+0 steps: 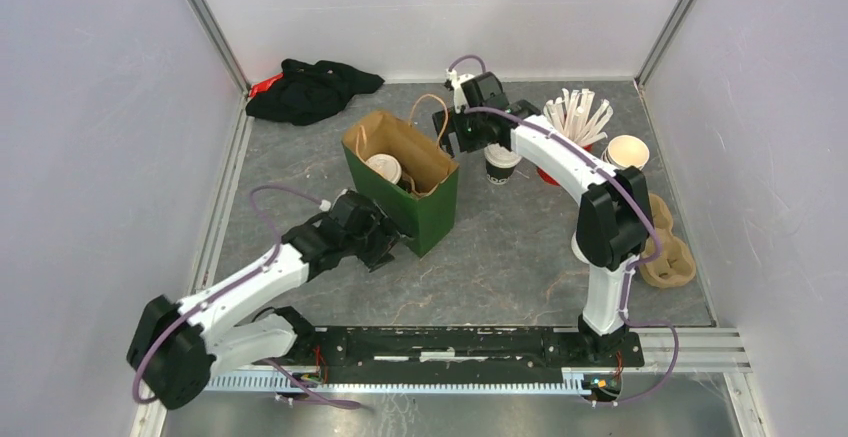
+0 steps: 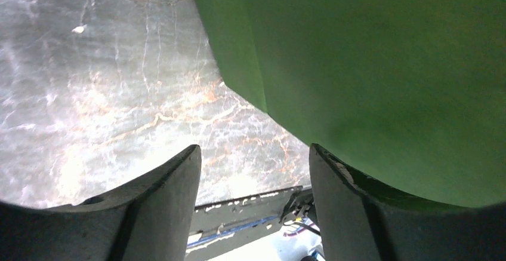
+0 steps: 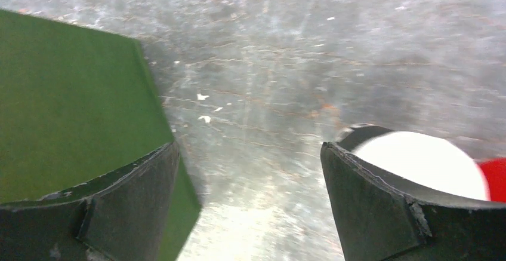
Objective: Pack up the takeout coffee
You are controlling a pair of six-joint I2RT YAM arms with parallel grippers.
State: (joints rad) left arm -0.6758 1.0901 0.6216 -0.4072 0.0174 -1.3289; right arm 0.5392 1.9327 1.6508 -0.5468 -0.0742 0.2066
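A green paper bag point(image 1: 432, 209) with a brown inside stands open mid-table. One takeout coffee cup point(image 1: 384, 168) with a white lid sits inside it. A second lidded takeout coffee cup point(image 1: 499, 164) stands on the table just right of the bag. My right gripper point(image 1: 468, 142) hovers open between bag and cup. In the right wrist view the gripper point(image 3: 250, 147) holds nothing, with the bag point(image 3: 71, 111) on its left and the cup's white lid point(image 3: 426, 159) behind the right finger. My left gripper point(image 1: 390, 247) is open at the bag's near-left corner. In the left wrist view the gripper point(image 2: 253, 153) is empty beside the bag point(image 2: 370, 70).
A black cloth point(image 1: 310, 87) lies at the back left. A red holder of pale stirrers point(image 1: 577, 117), a stack of lidless cups point(image 1: 627, 151) and a brown pulp cup carrier point(image 1: 672, 254) stand along the right side. Walls enclose the table.
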